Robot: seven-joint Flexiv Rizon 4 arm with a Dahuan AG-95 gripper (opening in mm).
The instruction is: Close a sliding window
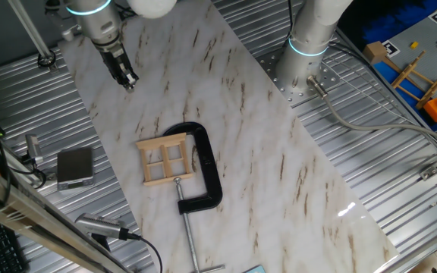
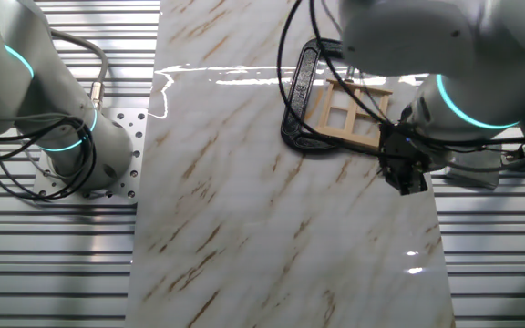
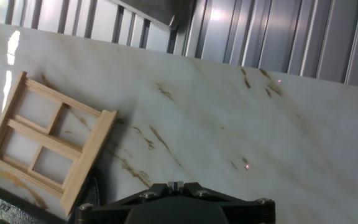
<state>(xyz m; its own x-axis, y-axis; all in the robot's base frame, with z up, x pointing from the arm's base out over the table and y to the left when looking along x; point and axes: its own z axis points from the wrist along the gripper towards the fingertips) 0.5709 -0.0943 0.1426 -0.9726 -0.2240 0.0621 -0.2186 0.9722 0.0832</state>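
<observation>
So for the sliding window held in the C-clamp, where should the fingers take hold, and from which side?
Probably from above, on the sliding window at its inner crossbars. It lies flat on the marble board, the black C-clamp spans it, with its jaw and screw at two opposite edges. The gripper is well apart from it.
</observation>
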